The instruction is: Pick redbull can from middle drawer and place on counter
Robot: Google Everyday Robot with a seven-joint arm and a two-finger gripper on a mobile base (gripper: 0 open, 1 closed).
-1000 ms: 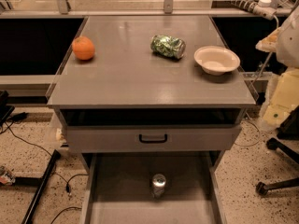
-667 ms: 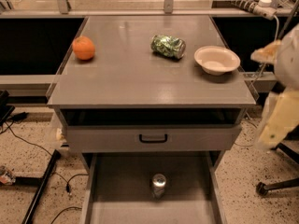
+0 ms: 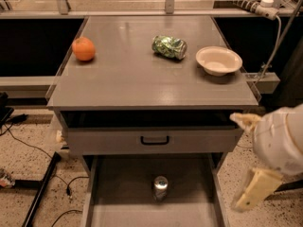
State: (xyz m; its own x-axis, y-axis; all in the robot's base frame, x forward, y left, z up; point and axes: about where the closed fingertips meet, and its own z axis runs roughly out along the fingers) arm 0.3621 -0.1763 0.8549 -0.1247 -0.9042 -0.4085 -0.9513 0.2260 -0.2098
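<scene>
Rightward, jaws agape beside middle drawer (image 3: pixel 118 200)

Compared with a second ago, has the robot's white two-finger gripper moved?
Yes. The gripper has dropped from beside the flat grey counter down to the grey metal middle drawer's right side.

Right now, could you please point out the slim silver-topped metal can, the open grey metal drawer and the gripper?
Slim silver-topped metal can (image 3: pixel 160 182): camera view, its shiny top.
Open grey metal drawer (image 3: pixel 123 197): camera view, bare floor.
Gripper (image 3: pixel 236 161): camera view, lower right, between open jaws.
</scene>
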